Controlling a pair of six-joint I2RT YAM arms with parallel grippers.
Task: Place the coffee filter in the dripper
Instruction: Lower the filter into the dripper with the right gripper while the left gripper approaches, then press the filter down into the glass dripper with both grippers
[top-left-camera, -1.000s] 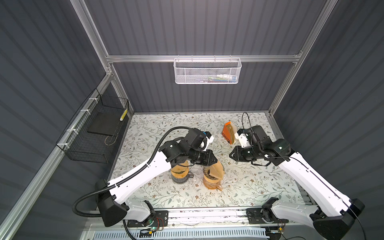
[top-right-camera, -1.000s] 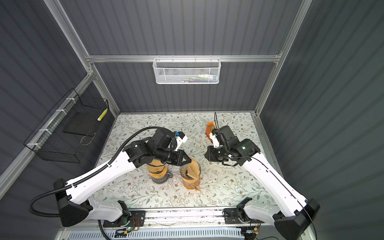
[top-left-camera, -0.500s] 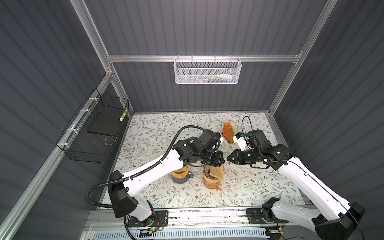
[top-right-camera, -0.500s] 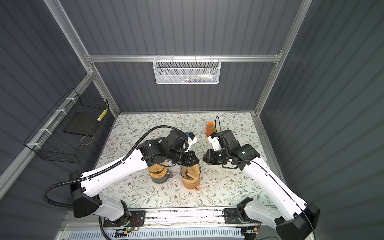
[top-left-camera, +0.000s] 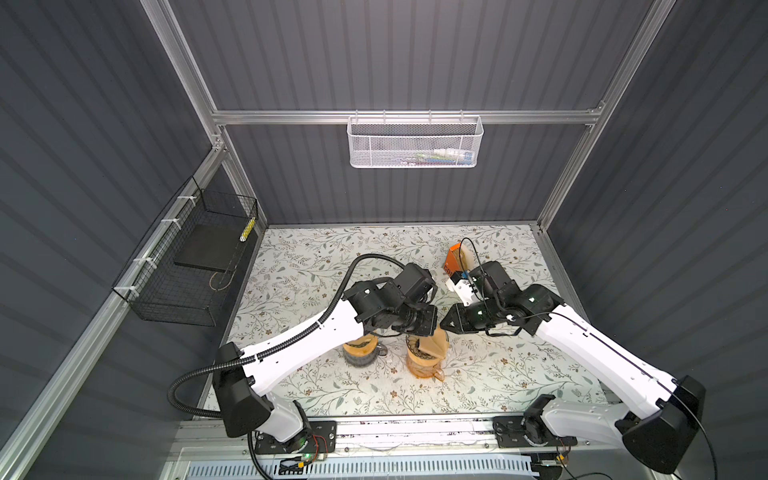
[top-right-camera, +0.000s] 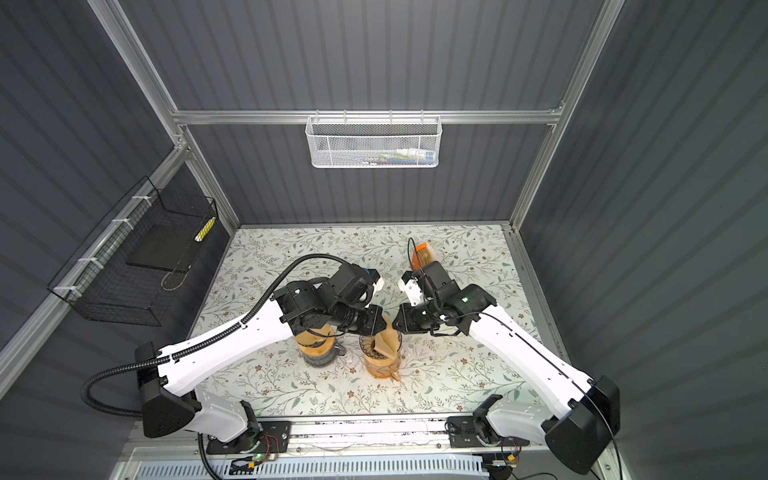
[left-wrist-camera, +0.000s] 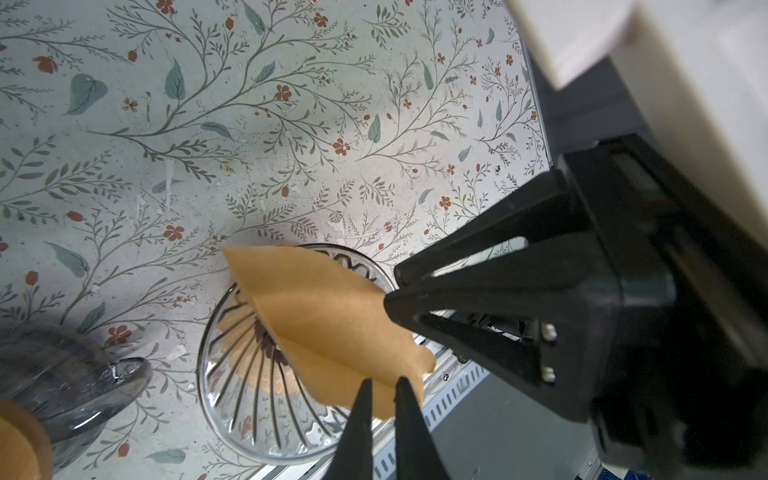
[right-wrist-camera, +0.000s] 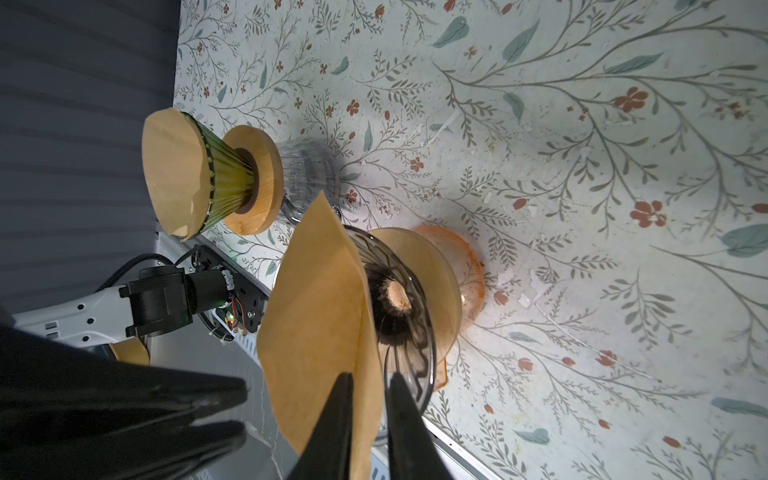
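With my left gripper (left-wrist-camera: 383, 380) and my right gripper (right-wrist-camera: 370, 376) I close in on one brown coffee filter (left-wrist-camera: 324, 316) at the mouth of the clear dripper (left-wrist-camera: 249, 407), one of two near the table's (top-left-camera: 311, 266) front edge, beside the green dripper (right-wrist-camera: 226, 174), which holds a second filter (right-wrist-camera: 174, 166).

Place: robot manipulation lab, one enclosed test cell.
Enclosure: aluminium frame (top-left-camera: 407, 117) closed in by grey ribbed wall panels (top-left-camera: 374, 54).
Rig: white left arm (top-left-camera: 316, 336) and right arm (top-left-camera: 602, 345) fixed along a base rail (top-left-camera: 415, 428); exposed wiring (top-left-camera: 316, 441) at the front.
Storage: white mesh basket (top-left-camera: 374, 145) on the back wall, black wire basket (top-left-camera: 174, 299) at the side.
Surface: counter (top-left-camera: 307, 257) under a floral-print sheet.
Props: glass dripper (top-left-camera: 414, 343) (kitchenware set inside a test cell).
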